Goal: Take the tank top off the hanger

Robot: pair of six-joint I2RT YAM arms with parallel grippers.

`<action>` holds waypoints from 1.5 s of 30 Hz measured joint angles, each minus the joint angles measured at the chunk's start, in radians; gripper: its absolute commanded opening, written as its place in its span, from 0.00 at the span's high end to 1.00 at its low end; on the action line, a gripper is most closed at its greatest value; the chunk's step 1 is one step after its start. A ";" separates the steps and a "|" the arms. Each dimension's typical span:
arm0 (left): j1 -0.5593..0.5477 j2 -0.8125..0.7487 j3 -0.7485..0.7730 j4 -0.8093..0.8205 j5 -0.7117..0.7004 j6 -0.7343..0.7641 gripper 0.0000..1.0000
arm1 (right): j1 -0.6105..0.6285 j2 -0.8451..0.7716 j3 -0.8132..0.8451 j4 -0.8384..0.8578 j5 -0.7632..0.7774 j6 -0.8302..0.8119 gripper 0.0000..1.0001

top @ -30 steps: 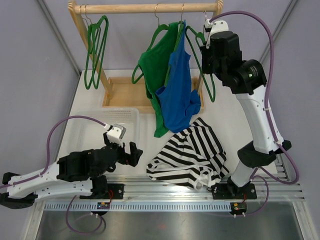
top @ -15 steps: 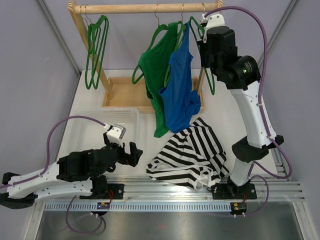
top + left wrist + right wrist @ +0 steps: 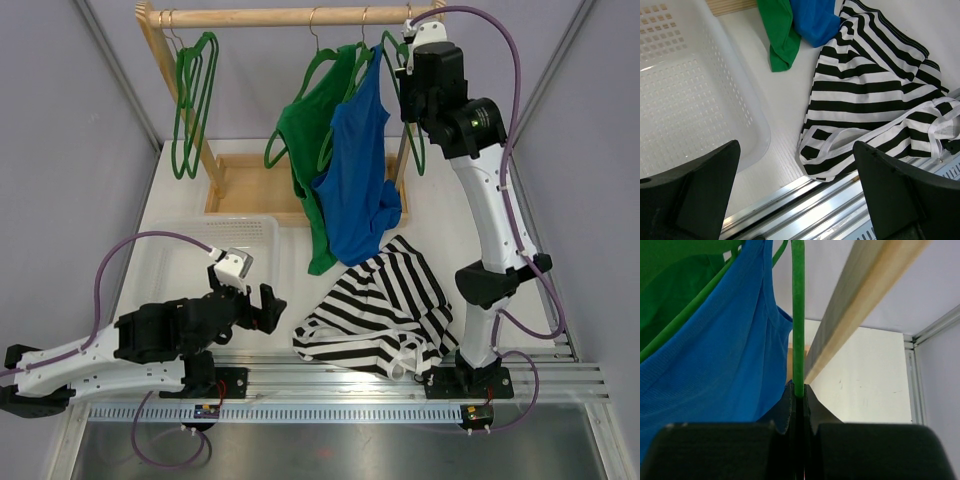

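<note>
Top view: the right gripper (image 3: 407, 88) is up at the wooden rail (image 3: 280, 16), just beside the blue tank top (image 3: 355, 170), which hangs next to a green top (image 3: 305, 140). The left gripper (image 3: 258, 303) hovers well above the table.

Left wrist: fingers spread wide over the white basket (image 3: 740, 100) and the striped top (image 3: 870, 85).

Right wrist: jaws pinched tight on a green hanger (image 3: 798, 315), blue fabric touching it on the left.

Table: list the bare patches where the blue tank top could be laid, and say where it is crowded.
Free: the empty white basket; the table strip between basket and striped top; the patch between striped top and right arm. Crowded: centre, where blue tank top and green top hang down.
</note>
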 measured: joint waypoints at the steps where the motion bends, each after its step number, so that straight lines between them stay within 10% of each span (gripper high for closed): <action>1: 0.000 0.004 0.000 0.001 0.000 -0.001 0.01 | 0.000 0.006 -0.004 0.000 -0.007 0.002 1.00; 5: 0.000 0.048 0.000 0.011 0.003 -0.006 0.01 | 0.000 -0.001 -0.067 0.054 -0.018 0.014 0.98; 8: 0.000 0.120 0.005 0.039 0.011 -0.007 0.01 | 0.000 -0.021 -0.104 0.079 -0.022 0.023 0.75; 11: -0.003 0.217 0.022 0.086 0.023 -0.007 0.01 | 0.000 -0.040 -0.121 0.074 -0.025 0.045 0.31; 16: -0.041 0.384 0.071 0.180 0.032 -0.012 0.01 | 0.000 -0.158 -0.243 0.063 -0.024 0.065 0.01; 37: -0.078 1.387 0.485 0.468 0.178 -0.077 0.03 | 0.000 -1.096 -0.998 0.064 -0.287 0.189 0.00; 40: -0.078 1.429 0.492 0.489 0.182 -0.109 0.22 | 0.000 -1.099 -1.033 0.058 -0.352 0.193 0.00; 42: -0.079 1.434 0.492 0.497 0.180 -0.129 0.70 | 0.000 -1.102 -1.051 0.058 -0.383 0.194 0.00; 45: -0.076 1.435 0.492 0.516 0.193 -0.165 1.00 | 0.000 -1.117 -1.066 0.059 -0.411 0.196 0.00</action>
